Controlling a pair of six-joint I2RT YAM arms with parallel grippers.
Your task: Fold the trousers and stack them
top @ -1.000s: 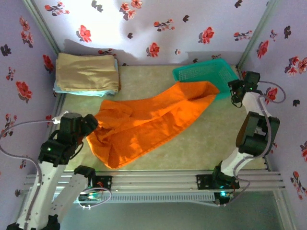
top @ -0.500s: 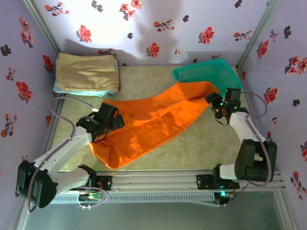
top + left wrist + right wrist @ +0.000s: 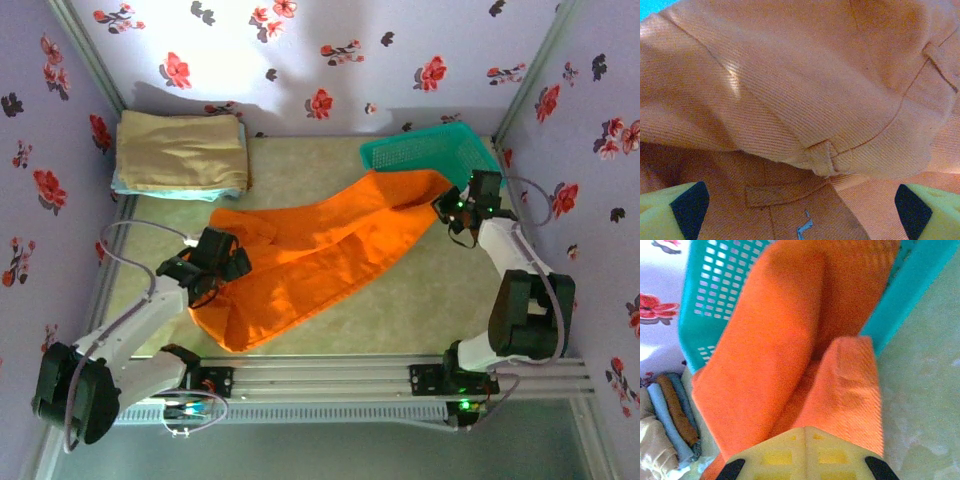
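Right fingers (image 3: 775, 455) shut above trousers (image 3: 770, 340)

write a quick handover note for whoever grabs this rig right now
Left gripper: open, low over the waist end of the trousers.
Right gripper: shut, empty, above a leg end beside the teal basket.
Trousers: spread out and rumpled across the table, unfolded.
Done: no fold made yet.
Left: flatten, fold, then stack, probably on the folded pile in the far left corner.
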